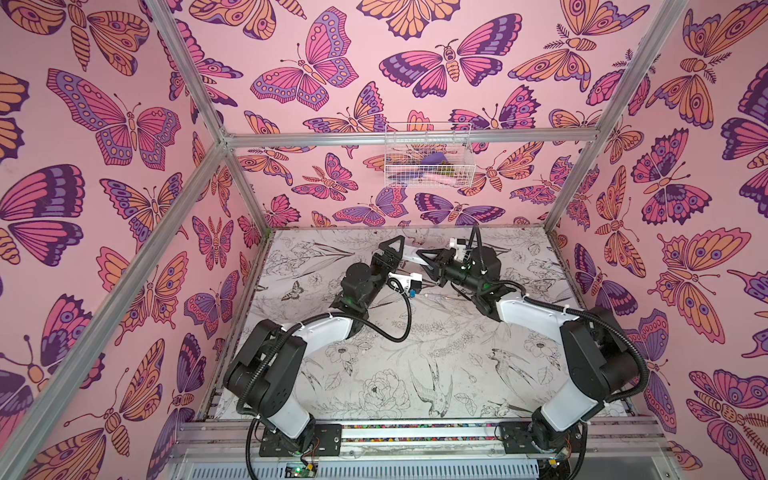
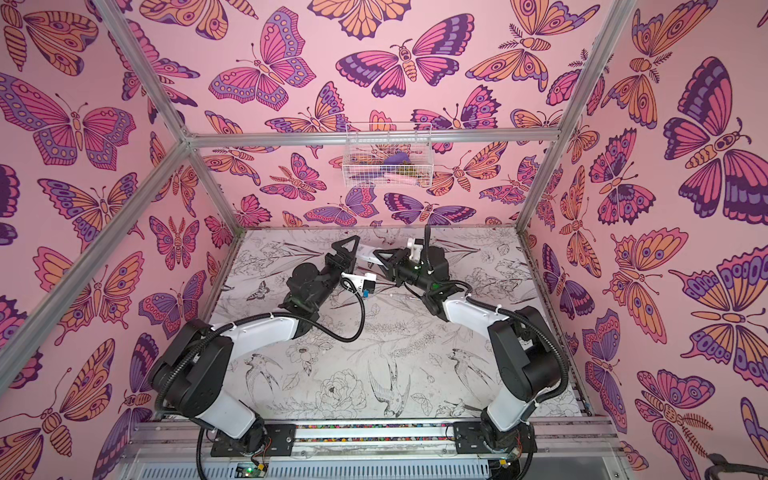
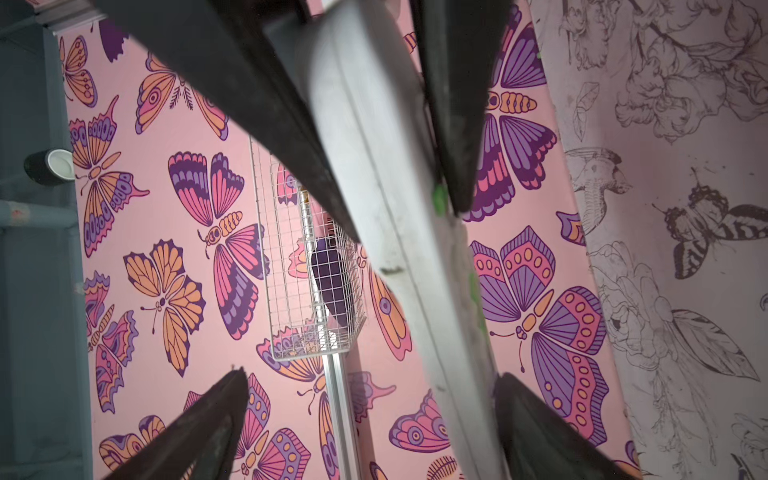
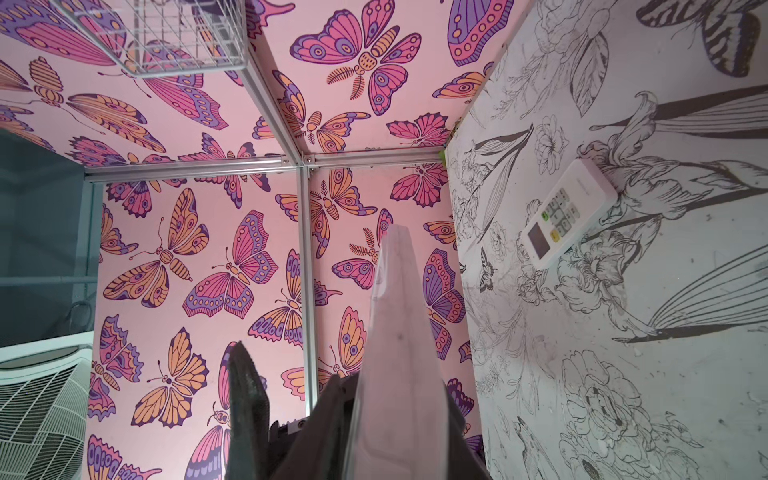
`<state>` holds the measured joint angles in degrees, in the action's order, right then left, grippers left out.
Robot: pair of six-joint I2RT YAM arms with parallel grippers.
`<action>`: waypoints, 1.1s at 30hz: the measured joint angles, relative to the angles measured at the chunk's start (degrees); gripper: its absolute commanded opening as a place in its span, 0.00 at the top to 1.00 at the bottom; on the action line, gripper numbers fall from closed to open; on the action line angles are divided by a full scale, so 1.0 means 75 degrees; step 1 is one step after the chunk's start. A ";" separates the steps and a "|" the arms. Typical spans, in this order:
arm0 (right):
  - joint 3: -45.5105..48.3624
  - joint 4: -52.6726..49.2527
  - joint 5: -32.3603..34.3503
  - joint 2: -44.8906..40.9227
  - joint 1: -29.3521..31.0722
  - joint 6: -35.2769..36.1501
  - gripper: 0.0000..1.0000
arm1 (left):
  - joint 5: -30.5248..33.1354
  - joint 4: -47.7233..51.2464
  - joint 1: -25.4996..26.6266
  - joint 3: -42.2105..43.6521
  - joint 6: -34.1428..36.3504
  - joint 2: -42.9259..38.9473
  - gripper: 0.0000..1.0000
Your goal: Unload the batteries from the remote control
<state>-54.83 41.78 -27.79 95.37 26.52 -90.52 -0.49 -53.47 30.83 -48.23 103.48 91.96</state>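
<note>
1. In both top views the two arms meet over the far middle of the table (image 1: 457, 332). There's the white remote (image 1: 410, 253), up in the air between the left gripper (image 1: 397, 255) and the right gripper (image 1: 426, 264). From up here neither jaw gap can be read. A wire basket (image 1: 395, 170) hangs on the back wall, well apart from the action.
2. Left wrist view: the left gripper (image 3: 372, 372) is spread wide and has hold of nothing. Its dark fingers (image 3: 199, 436) stand on either side of the remote (image 3: 395, 208), one tip just beside its edge. Whether that tip touches, I cannot tell. Facing it, the right gripper (image 3: 405, 224) is clamped on the remote from both sides.
3. Right wrist view: the remote (image 4: 399, 353) juts straight out of the right gripper (image 4: 374, 395), pinched tight, with one of its fingers (image 4: 245, 395) showing dark beside it. A second remote (image 4: 569, 212) lies face up on the table (image 4: 665, 374), buttons and small screen showing, well apart from the held one. The batteries cannot be made out in any view.
</note>
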 measured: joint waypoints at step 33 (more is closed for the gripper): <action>0.1932 -0.0268 -0.1419 -0.1958 -0.1789 0.1915 0.91 | -0.2838 1.1336 -0.1798 -0.4613 -1.3108 -0.1230 0.00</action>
<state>-40.34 39.77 -38.44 80.68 13.10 -76.16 -21.78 31.55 17.34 -82.83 5.17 82.74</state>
